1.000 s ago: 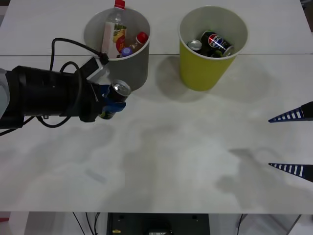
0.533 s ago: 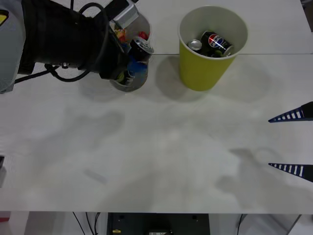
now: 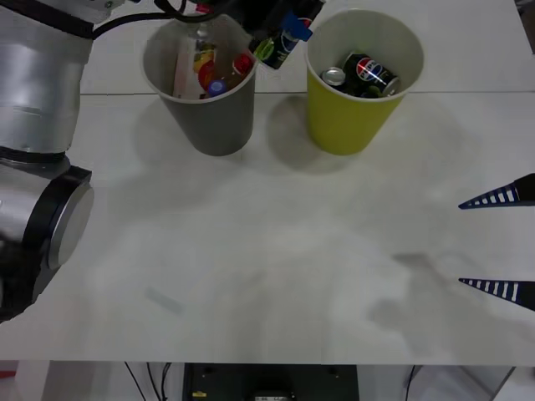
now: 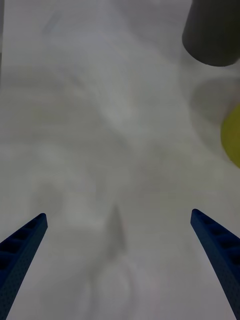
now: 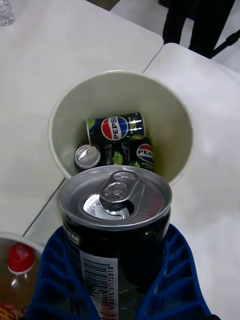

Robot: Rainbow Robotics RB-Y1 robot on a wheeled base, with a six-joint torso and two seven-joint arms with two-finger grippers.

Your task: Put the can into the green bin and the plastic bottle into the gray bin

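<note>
My left gripper point(image 3: 282, 38) is shut on the can point(image 3: 274, 48), a dark can with a silver top, and holds it in the air between the two bins, next to the green bin's point(image 3: 334, 117) near rim. In the left wrist view the can point(image 5: 116, 220) sits between the blue fingers point(image 5: 172, 270), just short of the green bin point(image 5: 167, 107), which holds several Pepsi cans point(image 5: 117, 127). The gray bin point(image 3: 213, 117) holds plastic bottles point(image 3: 194, 57) with red caps. My right gripper point(image 3: 501, 242) hangs open at the table's right edge.
The white table point(image 3: 276, 267) in front of the bins is bare. In the right wrist view the gray bin point(image 4: 212, 30) and a sliver of the green bin point(image 4: 232, 135) lie far beyond the open fingers point(image 4: 20, 250). A seam crosses the table behind the bins.
My left arm has lifted the can from low over the table's left side, up past the gray bin, to the green bin's rim. The right arm has stayed still.
</note>
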